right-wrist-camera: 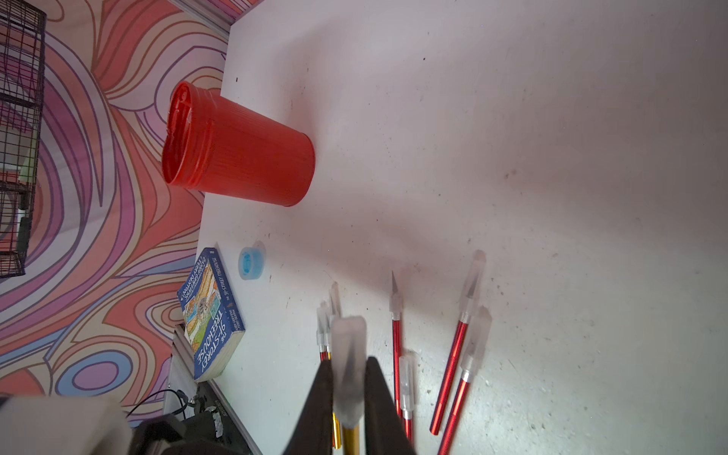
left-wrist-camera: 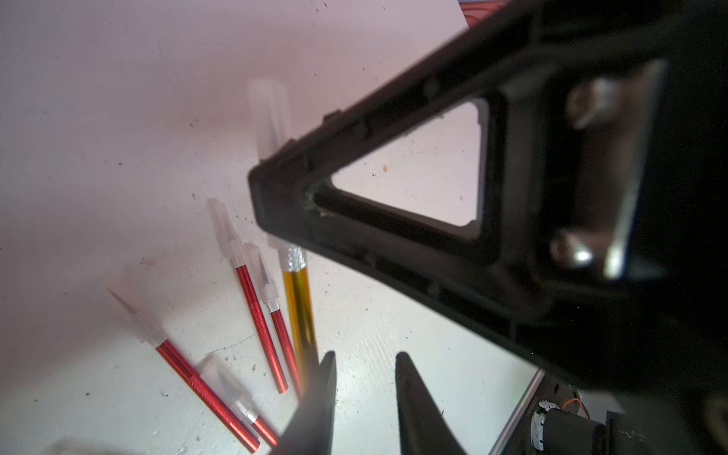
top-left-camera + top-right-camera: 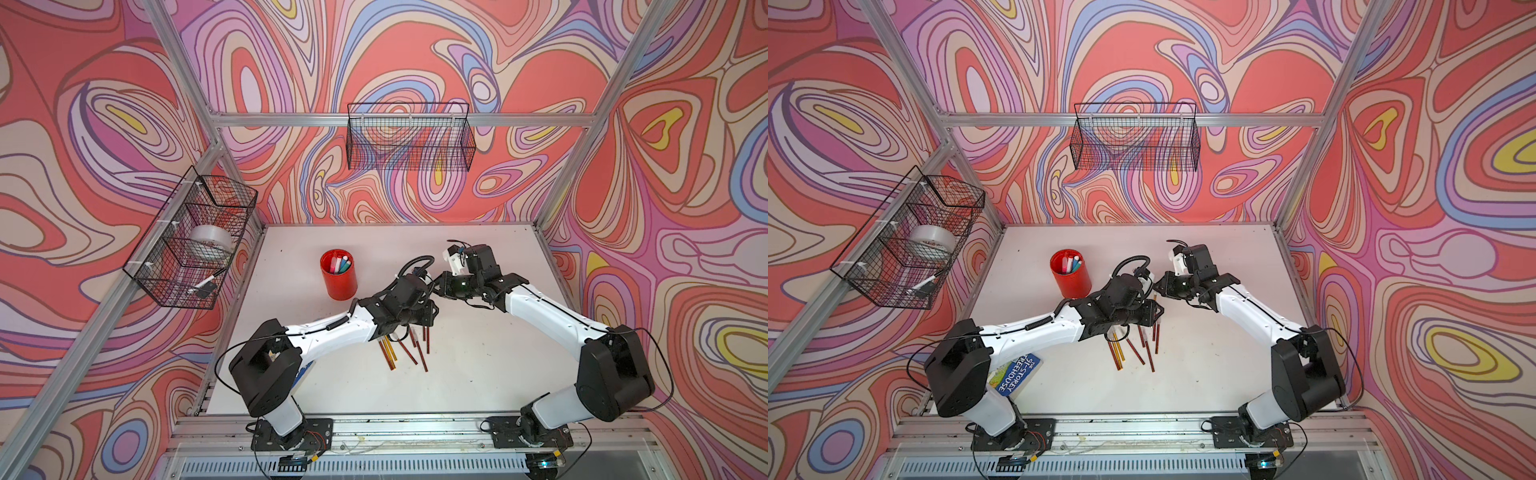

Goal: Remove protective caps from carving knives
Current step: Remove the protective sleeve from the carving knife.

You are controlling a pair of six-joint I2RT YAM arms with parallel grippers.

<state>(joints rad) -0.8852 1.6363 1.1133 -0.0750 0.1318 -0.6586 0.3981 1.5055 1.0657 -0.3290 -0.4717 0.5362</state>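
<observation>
Right fingers [image 1: 378, 402] closed on a yellow knife [image 1: 350, 437]; its whitish cap [image 1: 348, 354] sits between the two fingers and projects past their tips.

Left fingers [image 2: 413, 402] partly open; the worktop [image 2: 413, 315] shows through the gap between them, and nothing is gripped. The yellow handle runs down behind the tip of one left finger, not into the gap; whether they touch cannot be told.

In the left wrist view the cap stands out beyond the black frame of the right fingers; the handle emerges on the opposite side.

In both top views the two sets of fingers meet nearly tip to tip over the middle of the worktop.

Other knives [image 3: 405, 347], red and yellow, lie fanned on the worktop beneath the left wrist, several with caps on; a red cup [image 3: 338, 274] of markers stands apart from them.
</observation>
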